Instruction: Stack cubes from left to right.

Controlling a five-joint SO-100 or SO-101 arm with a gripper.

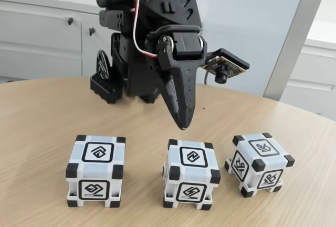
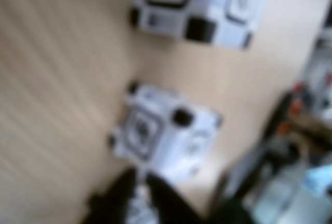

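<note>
Three alike white cubes with black corners stand in a row on the wooden table (image 1: 42, 116) in the fixed view: a left cube (image 1: 96, 170), a middle cube (image 1: 191, 173) and a right cube (image 1: 259, 163) turned at an angle. None is stacked. My black gripper (image 1: 182, 124) points down, shut and empty, hovering just behind and above the middle cube without touching it. The blurred wrist view shows the gripper (image 2: 139, 176) at the bottom edge, one cube (image 2: 163, 133) just beyond its tips and another cube (image 2: 202, 6) at the top.
The arm's base (image 1: 107, 88) stands at the back of the table. White cabinets (image 1: 47, 38) and a wall lie behind. Bare wood stretches left of the cubes. Blurred clutter (image 2: 295, 172) sits at the right of the wrist view.
</note>
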